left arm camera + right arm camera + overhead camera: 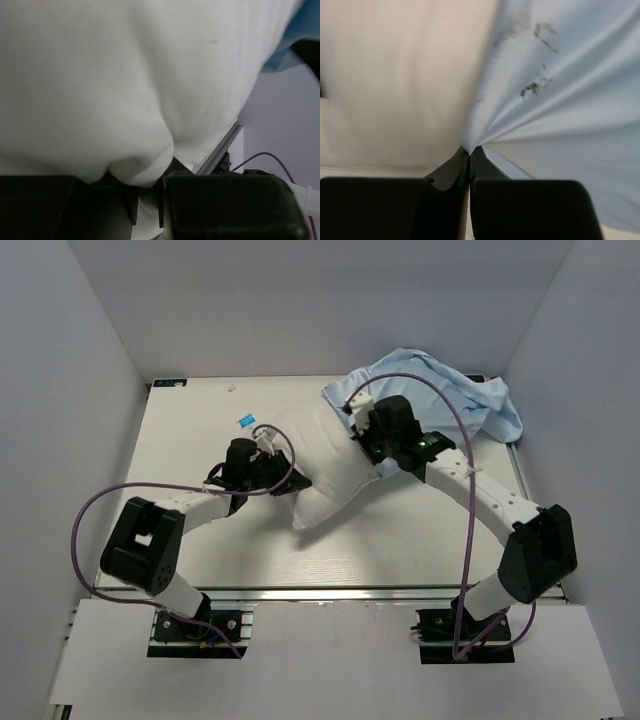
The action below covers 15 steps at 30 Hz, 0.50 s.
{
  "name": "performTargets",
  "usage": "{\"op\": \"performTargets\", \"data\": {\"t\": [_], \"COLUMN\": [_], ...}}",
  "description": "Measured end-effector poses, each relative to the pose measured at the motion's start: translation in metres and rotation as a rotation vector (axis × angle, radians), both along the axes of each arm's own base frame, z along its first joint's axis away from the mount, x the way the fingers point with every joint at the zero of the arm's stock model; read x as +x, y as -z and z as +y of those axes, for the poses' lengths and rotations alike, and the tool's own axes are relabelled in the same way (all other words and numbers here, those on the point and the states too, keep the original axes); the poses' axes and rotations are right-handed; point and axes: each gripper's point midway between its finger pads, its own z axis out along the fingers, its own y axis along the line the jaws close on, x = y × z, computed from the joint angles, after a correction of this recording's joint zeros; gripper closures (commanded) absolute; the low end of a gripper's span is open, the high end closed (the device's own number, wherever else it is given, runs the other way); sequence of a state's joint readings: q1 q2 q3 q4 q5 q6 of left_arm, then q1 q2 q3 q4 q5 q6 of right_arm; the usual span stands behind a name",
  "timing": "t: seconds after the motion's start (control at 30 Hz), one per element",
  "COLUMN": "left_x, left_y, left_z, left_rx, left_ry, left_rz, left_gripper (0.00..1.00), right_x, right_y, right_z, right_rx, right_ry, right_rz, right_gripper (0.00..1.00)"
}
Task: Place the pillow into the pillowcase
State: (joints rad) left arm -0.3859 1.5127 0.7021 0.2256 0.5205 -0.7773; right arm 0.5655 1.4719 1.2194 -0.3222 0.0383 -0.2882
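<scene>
The white pillow [325, 465] lies slanted across the middle of the table, its far end reaching the light blue pillowcase [470, 400] bunched at the back right. My left gripper [285, 480] is shut on the pillow's near left edge; in the left wrist view white fabric [140, 90] fills the frame and a fold is pinched between the jaws [149, 195]. My right gripper [365, 430] is shut on the pillowcase's edge beside the pillow; the right wrist view shows blue cloth [560, 100] gathered into the closed tips [470, 150], with the pillow [395, 85] at left.
A small blue scrap [245, 421] lies on the table behind the left gripper. White walls enclose the table [190, 440] on three sides. Purple cables loop over both arms.
</scene>
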Motion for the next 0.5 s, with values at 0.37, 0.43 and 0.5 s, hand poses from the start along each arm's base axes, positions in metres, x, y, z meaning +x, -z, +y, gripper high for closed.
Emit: {"op": "performTargets", "data": {"t": [0.37, 0.43, 0.5], "left_x": [0.053, 0.050, 0.043], "left_y": [-0.121, -0.143, -0.160], "left_z": [-0.039, -0.038, -0.036], "left_rx": [-0.189, -0.226, -0.267], "left_ry": [0.095, 0.090, 0.084], "left_rz": [-0.293, -0.346, -0.398], "left_gripper": [0.81, 0.81, 0.81], "right_x": [0.027, 0.029, 0.029], "right_y": [-0.046, -0.068, -0.081], "right_z": [0.088, 0.090, 0.091], "right_rx": [0.065, 0.099, 0.127], "right_ry": [-0.112, -0.110, -0.112], "right_rz": [0.039, 0.015, -0.006], "right_gripper": [1.00, 1.00, 1.00]}}
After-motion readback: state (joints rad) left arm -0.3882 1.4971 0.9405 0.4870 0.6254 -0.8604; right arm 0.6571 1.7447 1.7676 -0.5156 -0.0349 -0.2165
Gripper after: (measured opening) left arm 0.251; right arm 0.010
